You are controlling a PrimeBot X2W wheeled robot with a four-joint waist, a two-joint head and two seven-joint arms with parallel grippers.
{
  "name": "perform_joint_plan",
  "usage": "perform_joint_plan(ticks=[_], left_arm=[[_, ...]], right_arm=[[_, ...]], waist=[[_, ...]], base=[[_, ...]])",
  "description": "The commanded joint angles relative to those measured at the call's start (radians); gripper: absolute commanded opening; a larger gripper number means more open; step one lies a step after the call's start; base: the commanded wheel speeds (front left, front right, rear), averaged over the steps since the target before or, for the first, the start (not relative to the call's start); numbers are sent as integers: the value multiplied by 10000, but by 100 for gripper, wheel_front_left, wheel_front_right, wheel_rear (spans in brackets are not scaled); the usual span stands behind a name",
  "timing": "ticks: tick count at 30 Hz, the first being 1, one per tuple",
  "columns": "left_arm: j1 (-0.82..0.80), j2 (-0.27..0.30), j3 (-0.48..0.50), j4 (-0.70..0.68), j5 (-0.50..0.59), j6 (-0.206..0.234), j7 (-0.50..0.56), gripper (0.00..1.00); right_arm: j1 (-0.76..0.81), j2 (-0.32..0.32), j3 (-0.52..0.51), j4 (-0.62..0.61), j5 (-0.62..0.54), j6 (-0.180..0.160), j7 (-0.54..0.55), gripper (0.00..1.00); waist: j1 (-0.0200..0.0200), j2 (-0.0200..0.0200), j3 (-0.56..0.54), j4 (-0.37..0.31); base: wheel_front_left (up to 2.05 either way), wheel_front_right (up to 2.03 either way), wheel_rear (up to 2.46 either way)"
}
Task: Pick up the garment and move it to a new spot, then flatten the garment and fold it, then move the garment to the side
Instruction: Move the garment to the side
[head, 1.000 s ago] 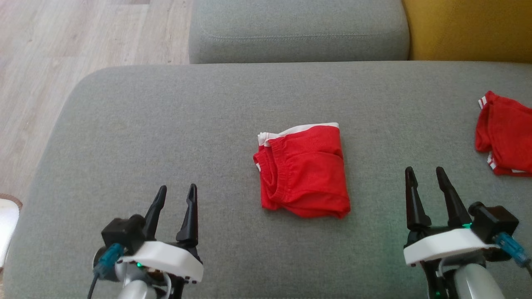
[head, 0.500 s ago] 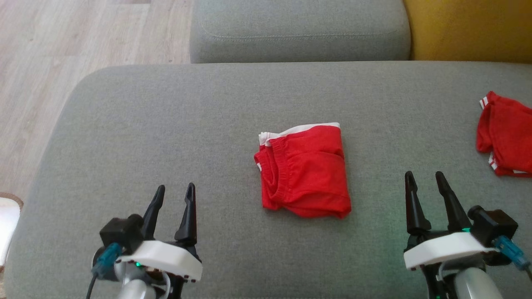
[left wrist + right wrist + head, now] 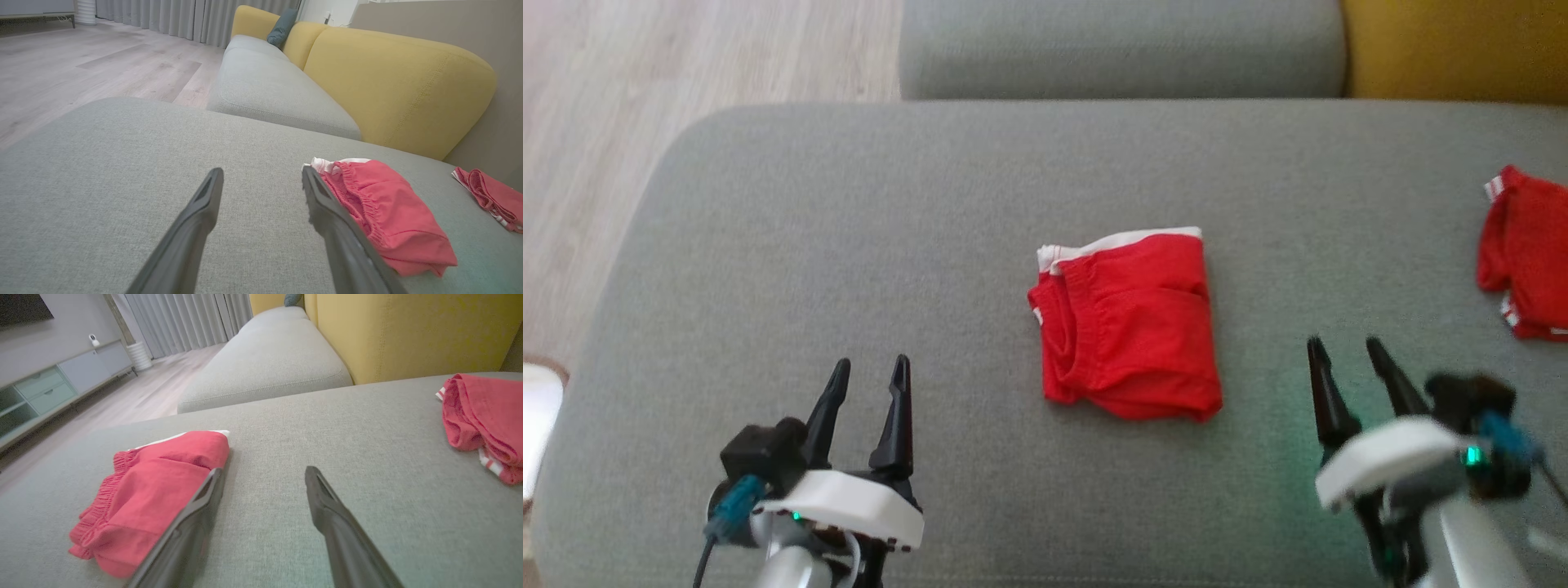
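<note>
The garment (image 3: 1127, 327) is a red pair of shorts with white trim, lying folded in the middle of the grey cushion (image 3: 849, 229). My left gripper (image 3: 872, 362) hovers open over the cushion to the garment's lower left, nothing between its fingers. In the left wrist view the garment (image 3: 388, 220) lies just right of the open left gripper (image 3: 262, 171). My right gripper (image 3: 1343, 343) is open and blurred at the garment's lower right. In the right wrist view the open right gripper (image 3: 264, 470) has the garment (image 3: 155, 486) beside its left finger.
A second red garment with white stripes (image 3: 1527, 253) lies bunched at the cushion's right edge, also in the wrist views (image 3: 488, 196) (image 3: 486, 416). A further grey seat cushion (image 3: 1119, 49) and a yellow backrest (image 3: 1454, 49) lie behind. Wooden floor (image 3: 645, 98) lies to the left.
The head camera has tilted, shifting the whole picture a little. The right gripper has moved slightly left and now shows blurred. The left gripper and the garment stay put.
</note>
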Motion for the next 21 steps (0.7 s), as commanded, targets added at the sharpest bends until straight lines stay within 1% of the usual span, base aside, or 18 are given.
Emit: perform_joint_plan(ticks=[1,5,11,15,21], left_arm=[[-462,-51,399,-428,82,-26,-124,100],[-661,-155,472,-632,160,-66,-124,100],[-975,-344,618,-914,328,-154,-124,100],[-1147,-466,678,-1010,414,-257,-124,100],[-1329,-588,769,-1072,470,-340,-124,100]], right_arm=[[-985,-39,153,-299,-191,65,346,100],[-1852,-39,136,-135,-431,65,1569,100],[-2838,-110,371,58,-337,65,3322,100],[-3098,-580,749,27,62,65,4427,100],[-3146,-1300,1117,-355,1044,65,5905,100]], waist=[[0,0,307,148],[0,0,901,427],[0,0,1780,902],[0,0,2253,1236],[0,0,2752,1559]], base=[[0,0,0],[0,0,0],[0,0,0],[0,0,0],[0,0,0]])
